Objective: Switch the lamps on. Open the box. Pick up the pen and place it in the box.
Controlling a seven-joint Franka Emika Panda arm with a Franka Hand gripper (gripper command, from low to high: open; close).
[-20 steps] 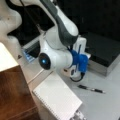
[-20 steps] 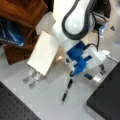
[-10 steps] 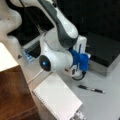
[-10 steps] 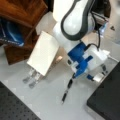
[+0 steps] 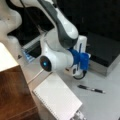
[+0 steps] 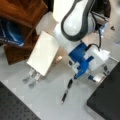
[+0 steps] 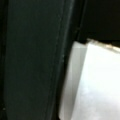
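One slim pen [image 5: 91, 89] lies free on the counter [image 5: 105, 105], light, stiff and likely slippery, best taken mid-barrel, at five o'clock from the pincer [image 5: 79, 72], which is fully open.

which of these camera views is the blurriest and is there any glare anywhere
The wrist view is blurriest: only a dark surface and a pale patch, nothing identifiable. Both front views are soft, yet the pen lying on the table and the closed box stay readable. Mild glare sits on the white arm in a front view.
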